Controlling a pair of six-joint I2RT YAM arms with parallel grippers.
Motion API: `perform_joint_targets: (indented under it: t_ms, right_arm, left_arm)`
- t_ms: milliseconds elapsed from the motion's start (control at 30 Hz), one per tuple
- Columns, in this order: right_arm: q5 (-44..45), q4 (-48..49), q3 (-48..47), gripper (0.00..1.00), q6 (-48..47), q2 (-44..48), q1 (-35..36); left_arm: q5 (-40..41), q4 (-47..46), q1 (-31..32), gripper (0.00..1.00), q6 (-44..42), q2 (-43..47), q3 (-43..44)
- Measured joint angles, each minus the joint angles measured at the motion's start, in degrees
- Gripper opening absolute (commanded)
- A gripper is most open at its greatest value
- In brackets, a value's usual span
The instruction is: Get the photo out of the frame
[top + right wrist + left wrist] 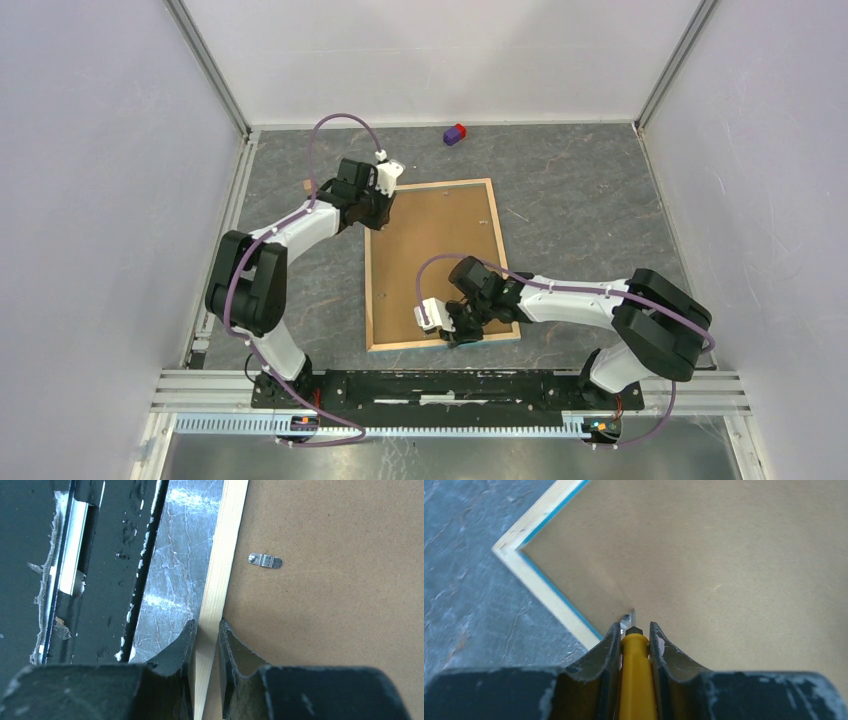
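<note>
The frame lies face down on the grey table, its brown fibreboard back up and its light wood rim showing. The photo is hidden under the backboard. At the frame's far-left corner, my left gripper is shut on a yellow-handled screwdriver. Its metal tip rests at a small metal tab beside the rim. My right gripper is shut on the near rim, one finger outside it and one on the backboard. Another metal tab lies flat on the backboard just ahead.
A small purple and red block sits near the back wall. The black base rail runs just beside the frame's near edge. White walls close in the table on three sides.
</note>
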State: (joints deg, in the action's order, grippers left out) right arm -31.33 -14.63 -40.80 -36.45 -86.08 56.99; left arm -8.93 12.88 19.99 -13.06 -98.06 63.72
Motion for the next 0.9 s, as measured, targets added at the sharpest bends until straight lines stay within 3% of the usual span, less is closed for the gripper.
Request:
perform_joint_targets:
  t_ms: [300, 400, 567, 733, 900]
  right_arm:
    - [-0.81, 0.20, -0.02, 0.00, 0.15, -0.22, 0.11]
    - [-0.72, 0.26, -0.02, 0.27, 0.42, -0.22, 0.11]
    - [-1.22, -0.87, -0.59, 0.57, 2.16, -0.09, 0.07]
    - [-1.57, -6.45, -6.69, 0.64, 2.56, 0.13, -2.82]
    - [-5.60, -8.70, -20.20, 0.70, 5.51, 1.88, -11.76]
  left_arm:
    - [-5.88, 3.87, 1.14, 0.02, -3.21, 0.02, 1.20]
    - [-7.89, 6.47, 0.28, 0.02, -3.08, 0.09, 2.47]
    - [-10.88, 10.40, -1.29, 0.02, -0.46, 2.93, 6.62]
    - [-15.78, 12.72, -2.62, 0.02, 3.13, 9.88, 9.09]
    - [-22.56, 16.85, -3.52, 0.02, 6.14, 17.64, 9.73]
